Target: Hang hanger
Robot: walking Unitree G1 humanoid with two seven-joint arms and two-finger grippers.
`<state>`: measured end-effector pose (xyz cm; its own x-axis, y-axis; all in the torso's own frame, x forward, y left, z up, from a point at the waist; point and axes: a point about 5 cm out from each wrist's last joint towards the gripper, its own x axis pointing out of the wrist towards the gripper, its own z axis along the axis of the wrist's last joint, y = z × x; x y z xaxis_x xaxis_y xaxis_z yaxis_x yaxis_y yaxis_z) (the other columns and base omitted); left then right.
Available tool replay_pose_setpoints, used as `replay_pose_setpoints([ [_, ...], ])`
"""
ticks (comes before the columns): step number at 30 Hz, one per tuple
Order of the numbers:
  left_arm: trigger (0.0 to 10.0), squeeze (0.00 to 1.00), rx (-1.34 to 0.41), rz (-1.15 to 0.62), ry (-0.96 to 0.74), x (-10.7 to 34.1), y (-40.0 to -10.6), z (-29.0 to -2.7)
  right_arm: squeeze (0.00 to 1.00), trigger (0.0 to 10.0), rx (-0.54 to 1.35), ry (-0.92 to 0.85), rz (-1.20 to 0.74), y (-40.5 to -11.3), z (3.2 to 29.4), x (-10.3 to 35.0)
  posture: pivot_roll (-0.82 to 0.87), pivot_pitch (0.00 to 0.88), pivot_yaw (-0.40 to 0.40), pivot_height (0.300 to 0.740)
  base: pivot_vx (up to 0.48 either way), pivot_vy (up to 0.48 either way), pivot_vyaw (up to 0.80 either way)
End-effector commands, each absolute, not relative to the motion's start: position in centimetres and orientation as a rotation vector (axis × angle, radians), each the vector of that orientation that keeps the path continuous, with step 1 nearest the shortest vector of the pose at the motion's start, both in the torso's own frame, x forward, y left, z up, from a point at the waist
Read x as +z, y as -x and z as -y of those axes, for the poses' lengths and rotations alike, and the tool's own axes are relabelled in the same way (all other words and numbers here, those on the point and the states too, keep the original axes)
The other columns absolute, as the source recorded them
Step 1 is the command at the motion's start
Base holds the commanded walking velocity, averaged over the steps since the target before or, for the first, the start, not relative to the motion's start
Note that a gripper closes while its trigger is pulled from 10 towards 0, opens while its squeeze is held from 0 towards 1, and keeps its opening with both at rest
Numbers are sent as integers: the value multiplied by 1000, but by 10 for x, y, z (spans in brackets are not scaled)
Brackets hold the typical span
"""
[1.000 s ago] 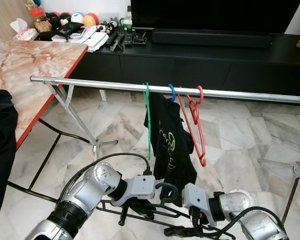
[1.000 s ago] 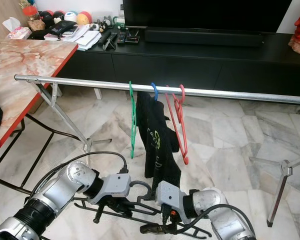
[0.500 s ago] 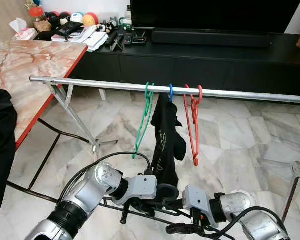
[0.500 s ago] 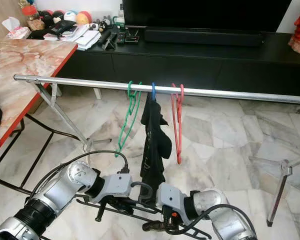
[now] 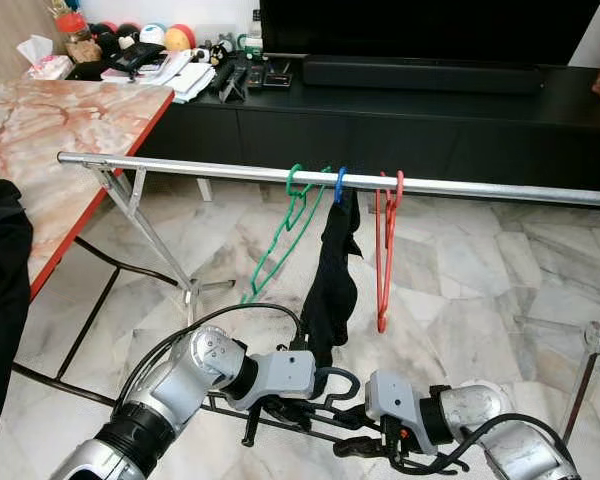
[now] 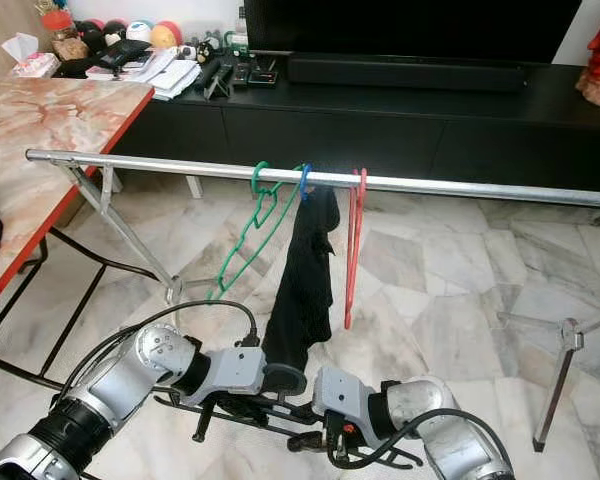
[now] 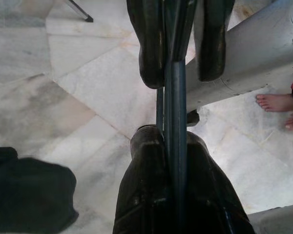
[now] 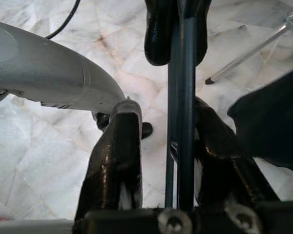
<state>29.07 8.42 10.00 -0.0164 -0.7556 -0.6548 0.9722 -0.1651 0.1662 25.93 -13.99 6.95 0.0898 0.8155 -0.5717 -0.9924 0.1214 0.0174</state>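
Low in front of the robot, the left gripper [image 7: 178, 68] has its black fingers closed, and the right gripper [image 8: 171, 92] has its fingers open, around a bar of a black hanger [image 5: 320, 405], which is held well above the marble floor [image 5: 480, 260] with the arms side by side. Above it, a silver rail [image 5: 180, 168] carries a green hanger [image 5: 280, 245] swung aslant, a black garment [image 5: 332, 285] on a blue hook [image 5: 340, 184], and a red hanger [image 5: 384, 250].

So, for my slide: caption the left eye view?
The left gripper holds a black hanger low before the rail, the right one open around it.
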Motion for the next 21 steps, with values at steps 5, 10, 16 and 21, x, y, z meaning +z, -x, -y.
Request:
replay_pose_setpoints([
  [5, 10000, 0, -1495, -292, -810, 113, -299, -80, 0, 0, 1453, 433, -536, -251, 134, 60, -37, 191, 30, 740, 0, 0, 0],
  [10, 10000, 0, -1474, -274, -797, 116, -300, -83, 0, 0, 1460, 437, -540, -250, 134, 59, -29, 195, 27, 740, 0, 0, 0],
  [16, 10000, 698, -1483, -280, -732, 117, -297, -87, 0, 0, 1458, 448, -549, -250, 134, 56, -30, 199, 26, 740, 0, 0, 0],
  [21, 10000, 1000, -1495, -287, -692, 120, -297, -89, 0, 0, 1458, 465, -568, -247, 137, 52, -24, 207, 22, 740, 0, 0, 0],
])
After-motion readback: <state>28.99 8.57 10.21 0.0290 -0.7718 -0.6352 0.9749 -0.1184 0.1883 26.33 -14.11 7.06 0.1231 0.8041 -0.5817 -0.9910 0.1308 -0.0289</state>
